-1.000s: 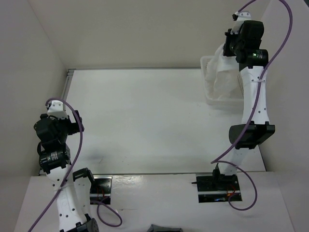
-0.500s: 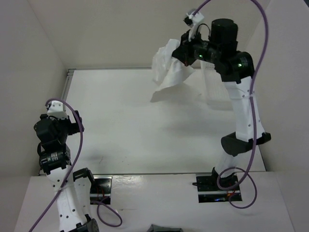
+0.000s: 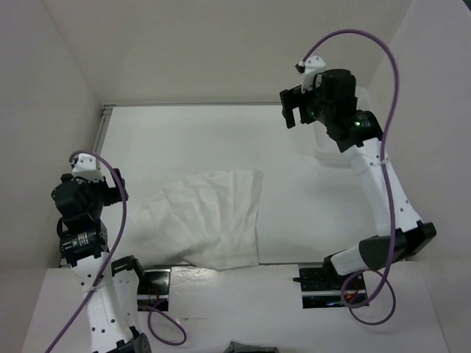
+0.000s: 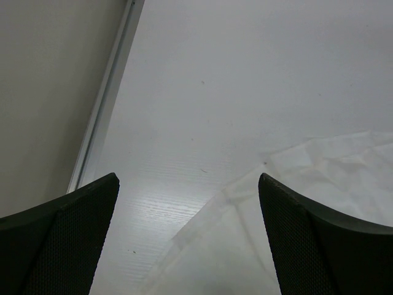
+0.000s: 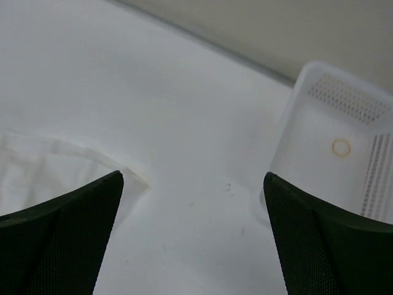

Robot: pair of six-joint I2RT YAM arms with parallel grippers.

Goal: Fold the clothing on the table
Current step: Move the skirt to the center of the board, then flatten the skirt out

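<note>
Clothing (image 3: 213, 220): thin white fabric w/ pleats, fan-shaped, on table (image 3: 191, 140).

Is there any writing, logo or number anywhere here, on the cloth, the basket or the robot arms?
No readable text anywhere.
The clothing: plain white, no label showing.
The table: no print.
The basket: only a small ring mark on its floor, no letters.
The left arm and right arm: nothing legible on them.

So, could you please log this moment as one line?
clothing: spread unfolded on table | left gripper: open, empty | right gripper: open, empty, above table
</note>
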